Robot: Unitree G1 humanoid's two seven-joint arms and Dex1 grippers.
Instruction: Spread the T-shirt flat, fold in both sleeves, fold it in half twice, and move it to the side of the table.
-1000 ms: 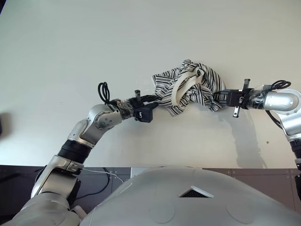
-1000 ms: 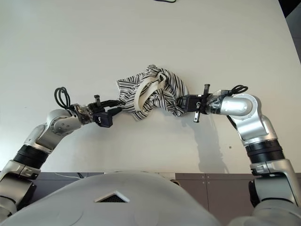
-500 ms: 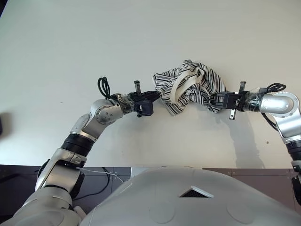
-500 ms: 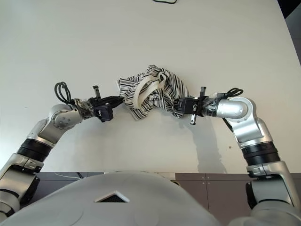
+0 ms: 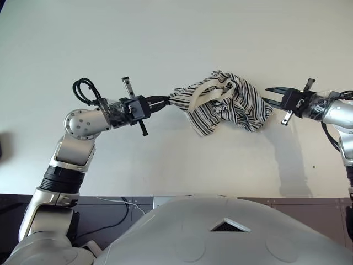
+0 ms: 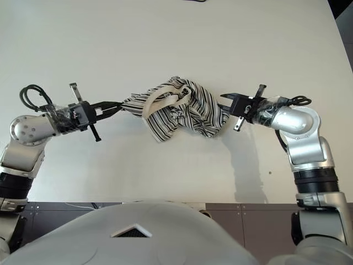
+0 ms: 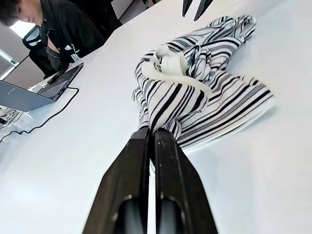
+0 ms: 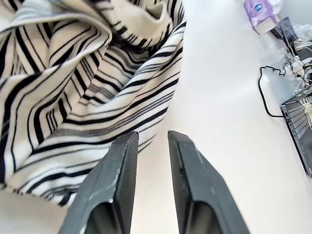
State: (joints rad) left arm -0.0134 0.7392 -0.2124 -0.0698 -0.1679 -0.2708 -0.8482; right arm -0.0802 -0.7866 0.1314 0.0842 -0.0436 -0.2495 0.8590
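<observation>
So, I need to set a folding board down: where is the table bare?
Bare: the wide far stretch of the table beyond the T-shirt, and the near strip between the shirt and the table's front edge. Crowded: the middle line, where the left gripper pinches the shirt's edge and the open right gripper sits beside it.

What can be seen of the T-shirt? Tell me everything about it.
The T-shirt is soft fabric, white with black stripes, with a cream neck band. It lies crumpled in a heap on the white table, not spread flat. The left hand is shut on one edge, which is drawn out to a point toward the robot's left. The right hand is open beside the opposite edge, holding nothing.
</observation>
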